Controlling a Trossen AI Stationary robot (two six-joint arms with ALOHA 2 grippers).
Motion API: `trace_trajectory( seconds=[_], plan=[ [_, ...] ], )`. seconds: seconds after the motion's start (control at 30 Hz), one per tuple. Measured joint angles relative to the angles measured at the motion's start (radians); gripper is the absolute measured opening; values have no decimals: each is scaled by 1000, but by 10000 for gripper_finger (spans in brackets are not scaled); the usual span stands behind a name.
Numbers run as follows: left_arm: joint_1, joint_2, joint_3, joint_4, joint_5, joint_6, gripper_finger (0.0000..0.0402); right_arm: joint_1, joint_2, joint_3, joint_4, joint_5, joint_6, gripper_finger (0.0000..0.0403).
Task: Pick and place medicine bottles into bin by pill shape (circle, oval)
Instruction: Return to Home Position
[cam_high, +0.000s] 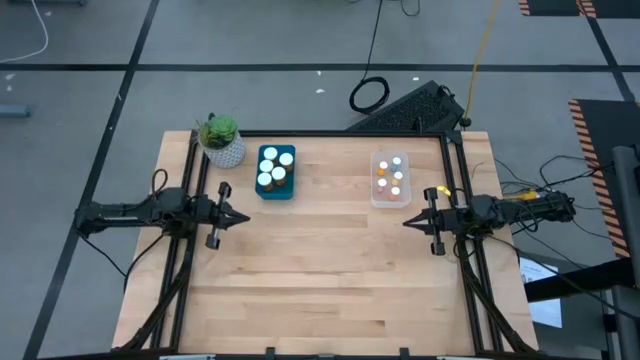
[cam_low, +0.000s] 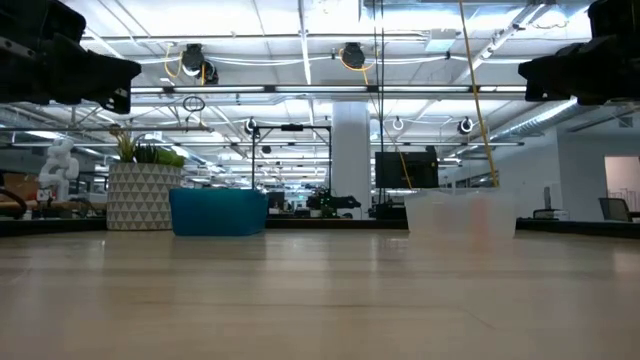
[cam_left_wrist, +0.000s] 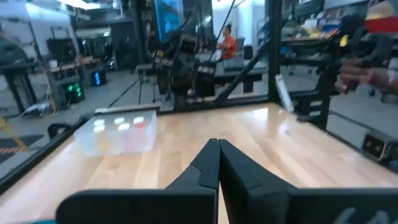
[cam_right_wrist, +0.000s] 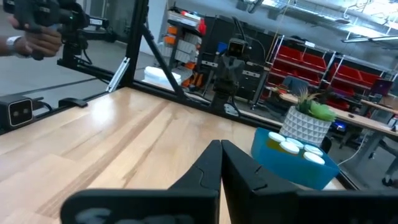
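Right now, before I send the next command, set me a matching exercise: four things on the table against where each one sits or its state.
Things:
1. blue bin
2. clear bin
3. potted plant
4. left gripper

Places or states:
A. far left corner of the table
B. shut, above bare wood
C. nearer the right arm
D. just beside the plant

Pairs: 1-D, 2-C, 3-A, 4-B

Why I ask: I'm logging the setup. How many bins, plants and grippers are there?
Bins: 2 (blue bin, clear bin)
Plant: 1
Grippers: 2 (left gripper, right gripper, both shut)
Total: 5
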Motion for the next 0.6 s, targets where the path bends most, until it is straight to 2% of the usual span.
trace_trajectory(
  seconds=[0.17,0.6],
  plan=[
    [39,-5,0,-30,4,-25,4,0,0,0,0,0,3,0],
    [49,-5,0,-30,3,-69,2,0,0,0,1,1,1,0]
  ],
)
